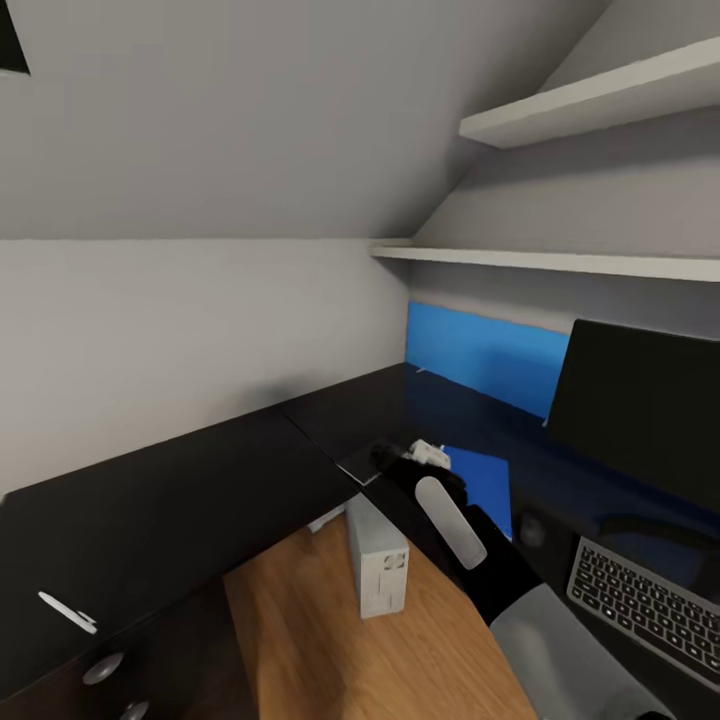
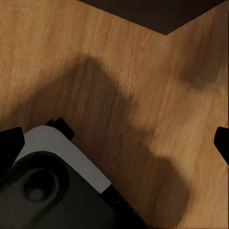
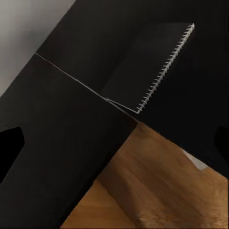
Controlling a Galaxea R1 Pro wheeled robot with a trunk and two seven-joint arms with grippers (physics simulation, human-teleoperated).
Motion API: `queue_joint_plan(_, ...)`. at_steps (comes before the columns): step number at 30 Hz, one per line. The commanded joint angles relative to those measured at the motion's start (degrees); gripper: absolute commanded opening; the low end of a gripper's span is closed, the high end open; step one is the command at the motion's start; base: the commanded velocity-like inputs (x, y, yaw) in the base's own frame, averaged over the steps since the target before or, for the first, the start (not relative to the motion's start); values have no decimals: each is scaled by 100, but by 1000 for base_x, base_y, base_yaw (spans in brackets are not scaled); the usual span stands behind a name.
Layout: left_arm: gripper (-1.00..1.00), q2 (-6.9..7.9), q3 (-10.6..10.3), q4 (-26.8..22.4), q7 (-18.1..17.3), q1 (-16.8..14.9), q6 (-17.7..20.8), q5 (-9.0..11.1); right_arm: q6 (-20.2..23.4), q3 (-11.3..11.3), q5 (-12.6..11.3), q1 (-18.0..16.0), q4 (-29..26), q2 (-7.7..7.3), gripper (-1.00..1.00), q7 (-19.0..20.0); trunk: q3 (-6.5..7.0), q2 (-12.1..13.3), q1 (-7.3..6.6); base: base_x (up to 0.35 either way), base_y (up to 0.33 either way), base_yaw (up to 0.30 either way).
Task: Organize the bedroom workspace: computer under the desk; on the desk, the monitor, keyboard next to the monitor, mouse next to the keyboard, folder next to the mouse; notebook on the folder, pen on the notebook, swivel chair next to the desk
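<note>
The L-shaped desk is running along the grey wall and turning at its inner corner toward the blue back panel. The monitor is standing on the desk's right stretch, in front of that panel, with the keyboard lying before it near the front edge. The mouse is sitting as a small dark lump just to the keyboard's left, and the blue folder is lying flat beyond the mouse, toward the inner corner. The notebook is resting on the black top close to the inner corner, near the seam where the two desk sections meet, its spiral binding along one edge; it is lying beside the folder rather than on it. The pen is lying far off on the desk's left stretch, near the front edge. The computer is standing upright on the wood floor by the inner corner's front edge. The right arm is reaching over the desk toward the notebook, and the right gripper is hanging above the inner corner with its jaws spread wide. The left gripper is hanging over the floor beside the robot's base, jaws likewise spread apart.
</note>
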Motion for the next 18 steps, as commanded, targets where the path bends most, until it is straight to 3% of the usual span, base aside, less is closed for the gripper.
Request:
queue_joint_plan(1,100,8,-18,-19,-56,46,-118,46,202,-1,11,-9,-4,-2,100,-99,13,38,-22,0,0,-11)
queue_joint_plan(3,100,11,-20,-41,-256,143,-332,80,552,-12,88,-19,1,-10,100,-253,49,118,-66,0,0,-6)
queue_joint_plan(4,100,12,-27,-172,-428,307,-478,202,1247,-17,138,-55,-2,-204,100,-379,67,158,-88,0,0,-1)
queue_joint_plan(5,100,15,-24,-162,-455,376,-507,493,1819,-25,145,-79,-34,-302,100,-374,85,198,-110,0,0,0)
queue_joint_plan(9,100,33,-16,-150,-466,444,-513,863,2124,-29,155,-94,-36,-362,100,-341,157,359,-198,0,0,0)
queue_joint_plan(10,100,195,-23,-102,-478,534,-516,1203,2289,-27,160,-107,-39,-386,100,-321,175,399,-220,0,0,0)
queue_joint_plan(13,100,245,-30,-18,-480,557,-516,1278,2326,-25,163,-150,-32,-391,100,-318,229,519,-286,0,0,0)
queue_joint_plan(14,100,203,-33,589,-664,574,-547,1344,2343,-22,160,-220,-2,-379,100,-376,229,519,-286,0,0,0)
queue_joint_plan(18,100,187,-21,1114,-1367,576,-574,1367,2343,-15,159,-264,195,-351,100,-410,229,519,-286,0,0,0)
